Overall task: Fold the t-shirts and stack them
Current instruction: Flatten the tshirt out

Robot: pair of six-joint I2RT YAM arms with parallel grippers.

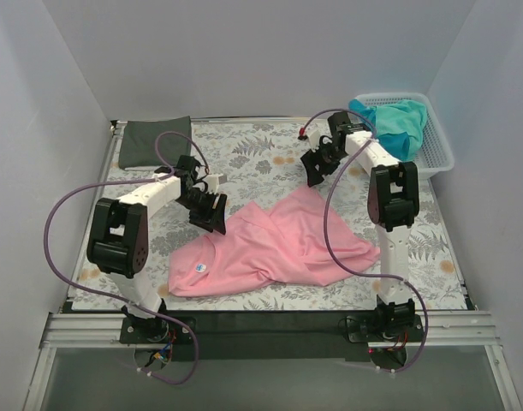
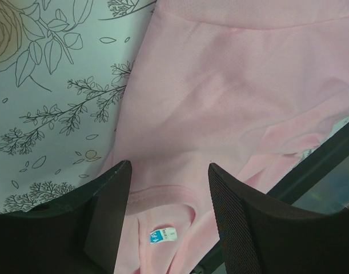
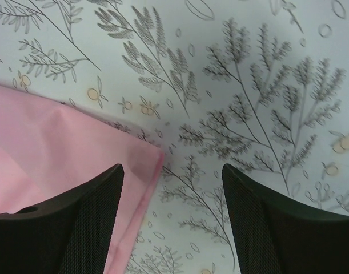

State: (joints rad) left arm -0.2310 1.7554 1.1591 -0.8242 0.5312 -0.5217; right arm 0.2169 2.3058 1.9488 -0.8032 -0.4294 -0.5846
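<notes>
You seem to have the grey shirt [image 1: 154, 141] folded far-left on the surface [image 1: 261, 154], the pink shirt [image 1: 278, 244] rumpled beneath left pincer [image 2: 168, 171] and right pincer [image 3: 173, 171], both wide and empty, and the teal shirt [image 1: 396, 124] unfolded in the basket [image 1: 441, 147].

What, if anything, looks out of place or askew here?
The teal shirt lies mostly in the basket, an edge draped over its rim. The pink shirt lies rumpled and skewed, unfolded. The grey shirt sits folded at far left. Nothing looks damaged.

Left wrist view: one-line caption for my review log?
Open left hand hovers above the collar label of the pink t-shirt, spread on the floral tablecloth.
</notes>
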